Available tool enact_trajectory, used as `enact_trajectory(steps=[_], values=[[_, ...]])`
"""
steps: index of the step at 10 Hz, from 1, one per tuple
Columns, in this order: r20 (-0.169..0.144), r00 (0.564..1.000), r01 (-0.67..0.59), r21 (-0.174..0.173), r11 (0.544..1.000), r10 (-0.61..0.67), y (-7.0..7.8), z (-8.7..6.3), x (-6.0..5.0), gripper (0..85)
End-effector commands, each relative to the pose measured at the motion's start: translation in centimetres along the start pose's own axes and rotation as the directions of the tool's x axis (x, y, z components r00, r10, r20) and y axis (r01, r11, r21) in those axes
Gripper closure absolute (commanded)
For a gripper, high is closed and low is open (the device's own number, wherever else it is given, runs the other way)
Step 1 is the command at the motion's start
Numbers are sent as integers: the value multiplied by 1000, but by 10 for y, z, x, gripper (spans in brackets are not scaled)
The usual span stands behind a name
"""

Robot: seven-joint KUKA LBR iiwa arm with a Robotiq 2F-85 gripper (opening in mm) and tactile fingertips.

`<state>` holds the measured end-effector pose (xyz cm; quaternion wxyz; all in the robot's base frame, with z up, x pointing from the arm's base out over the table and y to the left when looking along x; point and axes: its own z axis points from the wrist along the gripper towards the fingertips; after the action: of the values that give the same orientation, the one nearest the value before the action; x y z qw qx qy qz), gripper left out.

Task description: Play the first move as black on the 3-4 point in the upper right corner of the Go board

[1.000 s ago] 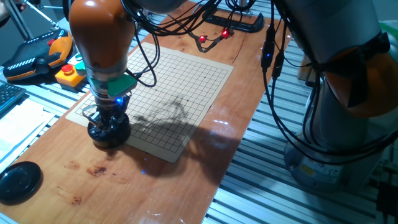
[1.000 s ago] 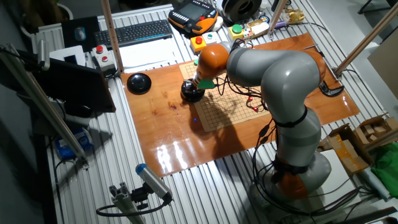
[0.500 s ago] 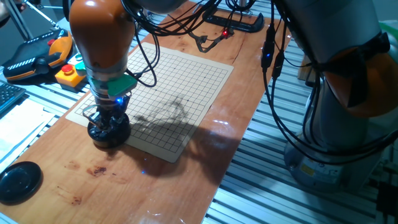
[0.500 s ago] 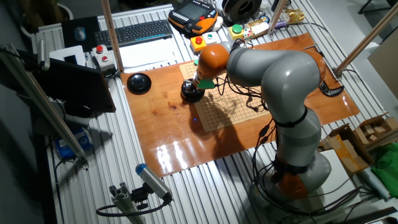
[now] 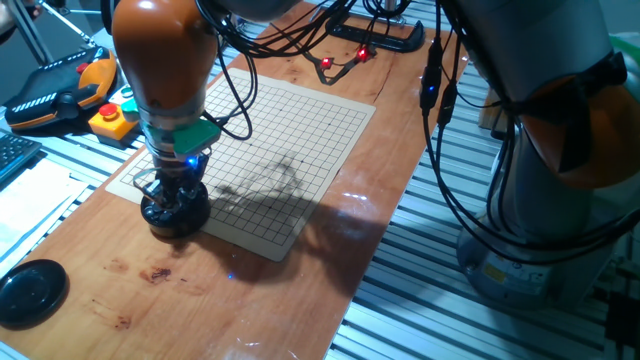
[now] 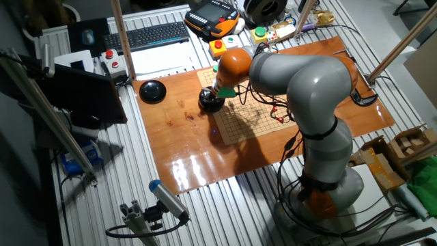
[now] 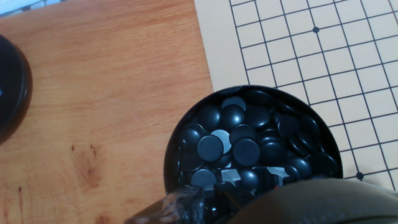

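Orange-brown wooden tabletop (image 5: 300, 290) carries the pale square Go board with thin dark grid lines (image 5: 290, 150) — no stone on it yet. At the board's near edge sits the wide round black bowl (image 7: 249, 146), heaped with small glossy black Go stones (image 7: 210, 147).

Gripper (image 5: 175, 200) is sunk into the bowl; fingers hidden among the stones — cannot tell their opening or whether one is held.

Step in hand, as judged: picking a single stone. Best to close on one top-lying stone by its rim, lift straight, and check no second one clings.

Stones are round discs, no long axis; most lie flat, faces up.

The flat black round lid (image 5: 30, 290) lies well apart.
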<state>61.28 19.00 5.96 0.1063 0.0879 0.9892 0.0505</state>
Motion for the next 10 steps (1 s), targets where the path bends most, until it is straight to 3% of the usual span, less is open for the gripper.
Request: enact_trajectory(steps=[1, 10], values=[[1, 1000, 1, 3, 1000, -1, 0, 0, 0, 543], [5, 1000, 6, 4, 1000, -6, 0, 1, 0, 567]])
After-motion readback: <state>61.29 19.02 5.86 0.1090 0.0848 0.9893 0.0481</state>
